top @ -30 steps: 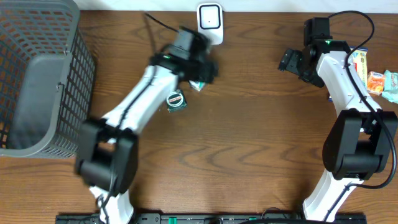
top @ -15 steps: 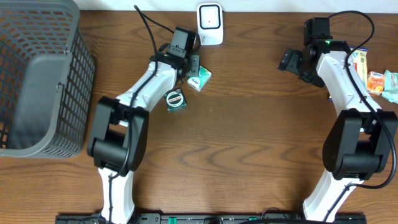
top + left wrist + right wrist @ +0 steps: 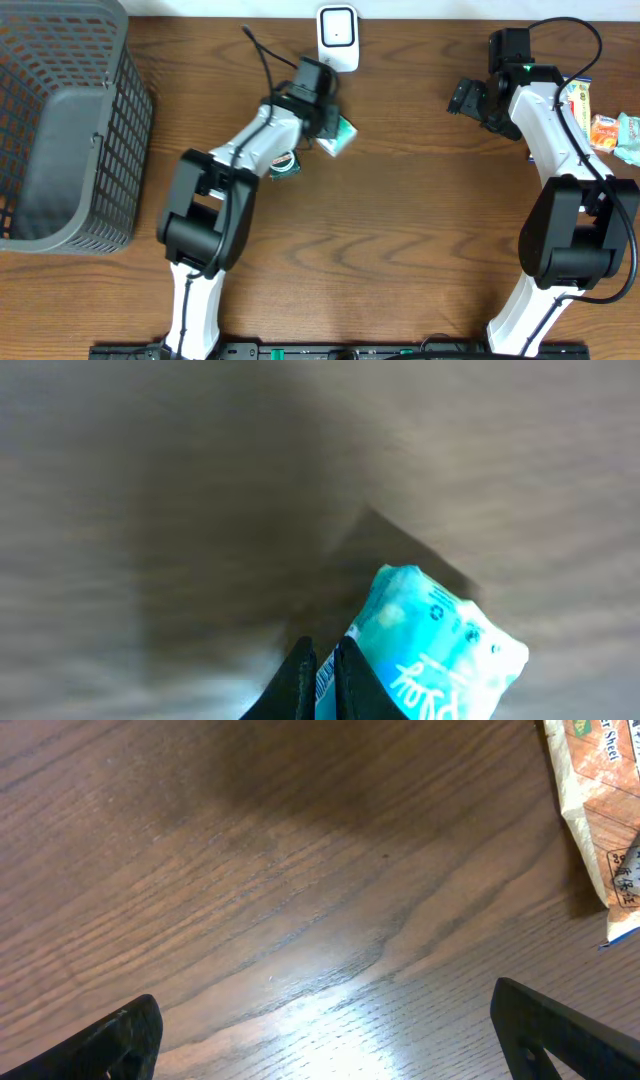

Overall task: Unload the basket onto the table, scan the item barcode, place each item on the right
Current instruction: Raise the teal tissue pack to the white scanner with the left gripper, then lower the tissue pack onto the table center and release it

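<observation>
The item is a teal and white packet [image 3: 340,134] [image 3: 440,650], held a little below the white scanner [image 3: 338,36] at the table's back edge. My left gripper [image 3: 324,122] [image 3: 323,682] is shut on the packet's edge, and a strip of barcode shows between the two black fingers [image 3: 300,685]. The packet sticks out to the right of the jaws, above the wood. My right gripper [image 3: 466,98] [image 3: 330,1045] hangs open over bare table at the back right, with nothing between its fingers [image 3: 115,1040].
A grey mesh basket [image 3: 60,130] fills the left end of the table. A dark green packet with a round white logo lies by my left arm. Several snack packets [image 3: 600,125] lie at the right edge; one orange and white packet [image 3: 595,790] shows beyond my right gripper.
My left gripper closed on the teal packet and carried it a little to the right, below the scanner. The right arm has not moved.
</observation>
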